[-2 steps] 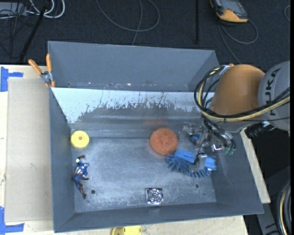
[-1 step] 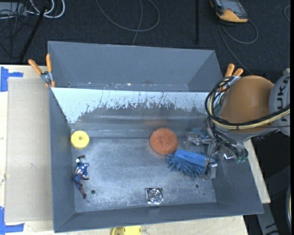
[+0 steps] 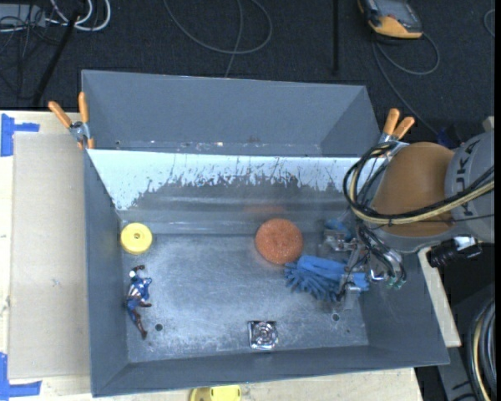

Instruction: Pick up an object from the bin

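The end effector (image 3: pixel 351 276) is found low at the right end of a blue bristly brush (image 3: pixel 316 276), which lies just right of and below the orange ball (image 3: pixel 278 241). Its opening cannot be told. Such closeness is judged to favour a grasp there.

Grey arm (image 3: pixel 478 164), rounded orange cover (image 3: pixel 419 186), looped black cables (image 3: pixel 361 186).

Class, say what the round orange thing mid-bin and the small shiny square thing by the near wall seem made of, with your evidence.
Round orange thing: probably sponge or foam, matt, with a speckled, rough-looking surface. Shiny square thing: likely metal or foil, glossy, with bright reflections.
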Available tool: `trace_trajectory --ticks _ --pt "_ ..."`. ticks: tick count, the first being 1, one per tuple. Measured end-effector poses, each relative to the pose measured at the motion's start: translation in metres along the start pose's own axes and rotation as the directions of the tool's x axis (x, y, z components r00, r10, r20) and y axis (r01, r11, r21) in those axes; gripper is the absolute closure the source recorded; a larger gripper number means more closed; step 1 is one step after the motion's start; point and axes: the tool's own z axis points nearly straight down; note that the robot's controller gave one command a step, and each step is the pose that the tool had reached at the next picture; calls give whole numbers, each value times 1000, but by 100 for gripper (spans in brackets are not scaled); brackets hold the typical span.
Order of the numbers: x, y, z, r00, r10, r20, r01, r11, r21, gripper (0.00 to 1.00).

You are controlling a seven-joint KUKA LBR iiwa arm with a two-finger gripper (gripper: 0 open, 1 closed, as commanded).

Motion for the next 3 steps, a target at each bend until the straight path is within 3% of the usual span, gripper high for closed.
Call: trace_trajectory --ticks 1,3 --pt "23 6 11 925 380 -1 -380 925 1 100" --pt "24 6 8 925 380 -5 -380 925 1 100"
